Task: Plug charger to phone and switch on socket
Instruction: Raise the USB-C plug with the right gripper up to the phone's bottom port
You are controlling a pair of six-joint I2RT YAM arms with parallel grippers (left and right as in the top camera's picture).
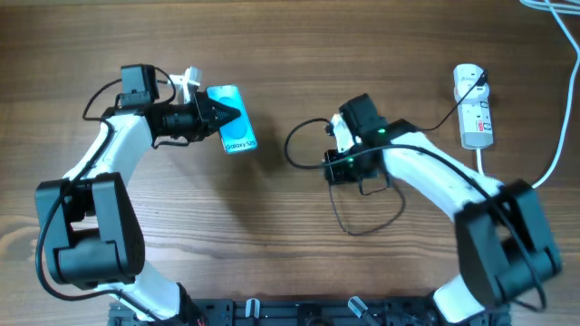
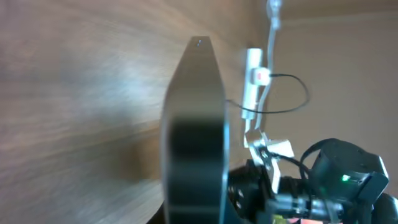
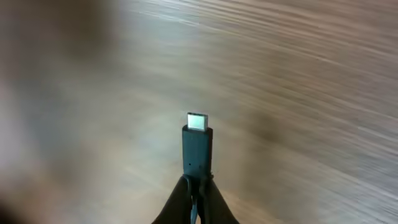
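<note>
Plug and phone each gripped, not yet joined.
Right gripper (image 3: pixel 198 186) pinches the thin black charger (image 3: pixel 198 146) behind its metallic tip, leaving the tip free for insertion; left gripper (image 1: pixel 217 116) clamps the turquoise-screened, white-framed phone (image 1: pixel 234 131) steady, well apart; the white oblong socket (image 1: pixel 474 113) lies far right.

A robotics lab bench: a plain wood-grain counter (image 1: pixel 290 54) carries a left arm (image 1: pixel 109 149) and a right arm (image 1: pixel 435 177) at its near edge, a white socket (image 1: pixel 475 113) near its far right corner.

left arm (image 1: pixel 107 152) and right arm (image 1: pixel 433 174) — white shells, black joints (green light (image 1: pixel 381 133) on the right).
</note>
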